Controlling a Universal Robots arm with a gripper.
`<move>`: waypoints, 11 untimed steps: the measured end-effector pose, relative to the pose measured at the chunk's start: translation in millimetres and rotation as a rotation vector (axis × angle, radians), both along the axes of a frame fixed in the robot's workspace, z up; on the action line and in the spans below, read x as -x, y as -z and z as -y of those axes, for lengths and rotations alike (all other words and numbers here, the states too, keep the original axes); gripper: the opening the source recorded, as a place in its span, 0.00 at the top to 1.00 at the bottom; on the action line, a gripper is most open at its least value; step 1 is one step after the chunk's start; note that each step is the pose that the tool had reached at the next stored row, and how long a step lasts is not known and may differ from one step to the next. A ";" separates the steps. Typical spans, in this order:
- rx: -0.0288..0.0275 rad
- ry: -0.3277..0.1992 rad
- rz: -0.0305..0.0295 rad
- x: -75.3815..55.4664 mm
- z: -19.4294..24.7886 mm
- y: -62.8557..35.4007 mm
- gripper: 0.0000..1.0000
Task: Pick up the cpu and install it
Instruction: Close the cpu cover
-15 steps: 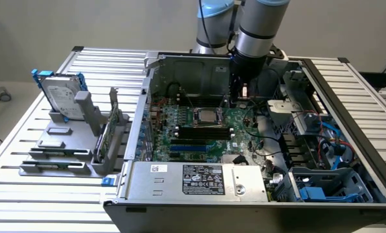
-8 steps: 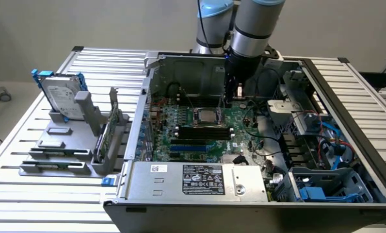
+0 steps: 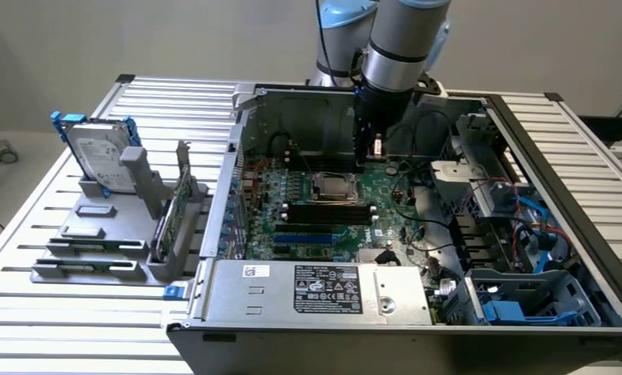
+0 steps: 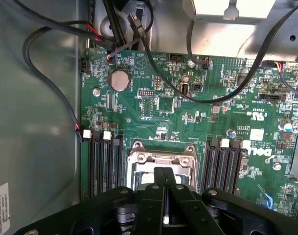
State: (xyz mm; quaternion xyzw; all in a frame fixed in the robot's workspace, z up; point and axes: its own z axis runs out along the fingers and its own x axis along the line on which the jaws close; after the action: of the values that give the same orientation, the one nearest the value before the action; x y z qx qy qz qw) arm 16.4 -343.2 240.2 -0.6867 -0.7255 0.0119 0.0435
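Now the gripper [image 3: 370,160] hangs inside the open case [image 3: 588,234], low over the green board [image 3: 400,183], with the arm coming straight down from above. Its jaws are pressed tight together; in the wrist view the two black fingers [image 4: 153,196] run side by side and meet at their tips. The cpu [image 3: 332,186] shows in the exterior view as a small silver square lying flat inside the metal-framed socket [image 4: 139,157], near the middle of the board. The gripper tip is just beside that socket, toward the exterior view's right and the far wall of the case, apart from the chip. In the wrist view the fingertips sit right in front of the socket frame and cover part of its middle, so I cannot tell there how the chip is seated. Black memory slots [image 4: 104,166] flank the socket on both sides. A hard drive [image 3: 98,152] with blue rails stands upright in a grey rack outside the case, at the exterior view's left.
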 end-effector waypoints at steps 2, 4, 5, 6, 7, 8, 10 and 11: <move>-0.0002 0.000 -0.0112 0.3 0.0 0.7 0.89; 0.0001 0.000 -0.0169 4.1 -0.3 1.5 0.89; 0.0000 0.000 -0.0195 7.6 -0.9 1.9 0.89; -0.0002 0.000 -0.0223 10.9 -1.4 2.3 0.89; -0.0001 0.000 -0.0250 14.3 -2.0 2.7 0.89; -0.0001 0.000 -0.0274 18.2 -2.6 3.0 0.89; -0.0003 0.000 -0.0331 25.9 -3.5 3.8 0.89; -0.0002 0.000 -0.0371 29.5 -3.6 4.1 0.89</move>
State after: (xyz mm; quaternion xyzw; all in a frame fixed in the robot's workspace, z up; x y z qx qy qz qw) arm -13.1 -339.5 236.1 -0.6864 -0.7246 0.0245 0.0570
